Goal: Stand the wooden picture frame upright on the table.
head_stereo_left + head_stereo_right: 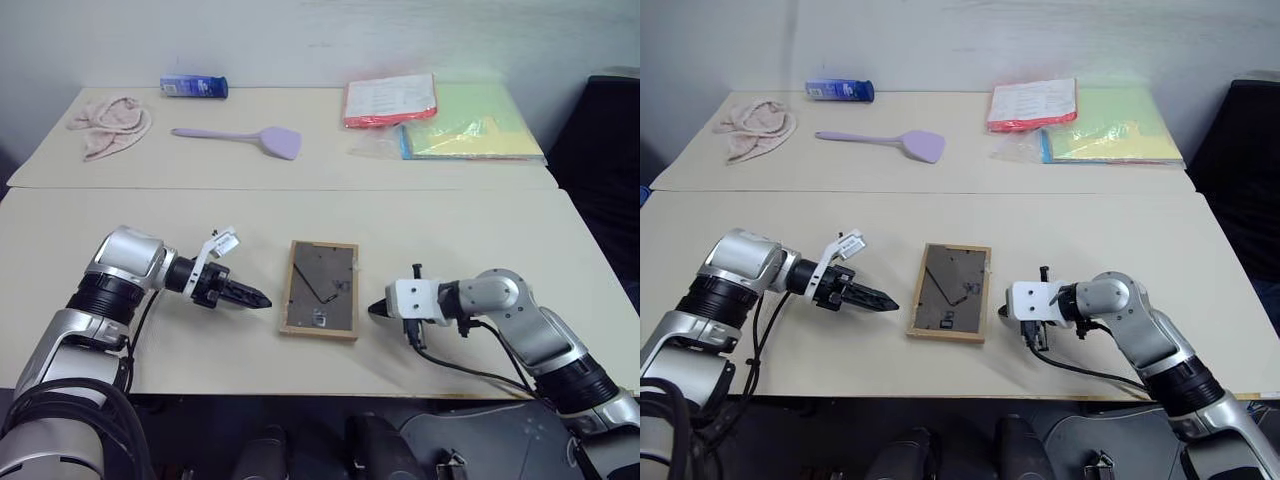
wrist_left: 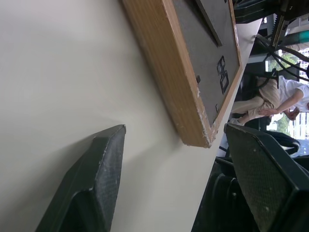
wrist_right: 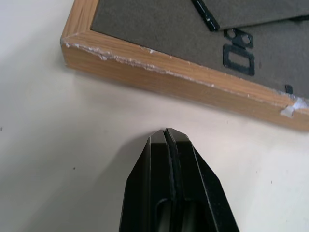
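Observation:
The wooden picture frame [image 1: 320,288] lies flat on the near panel of the table [image 1: 470,230], its dark back with kickstand flap and metal clips facing up. My left gripper [image 1: 252,298] hovers low just left of the frame and points at its left edge. In the left wrist view its fingers [image 2: 91,183] stand apart, open and empty, with the frame's corner [image 2: 193,72] ahead of them. My right gripper [image 1: 376,308] is shut, and its tip [image 3: 166,133] rests on the tabletop a short gap from the frame's right edge [image 3: 183,82].
On the far panel lie a pink cloth [image 1: 110,122], a blue can [image 1: 194,87], a lilac spatula [image 1: 240,136], a red folder [image 1: 390,100] and yellow-green folders [image 1: 470,130]. A dark chair [image 1: 610,150] stands at the right. A person [image 2: 285,96] shows far off beyond the table.

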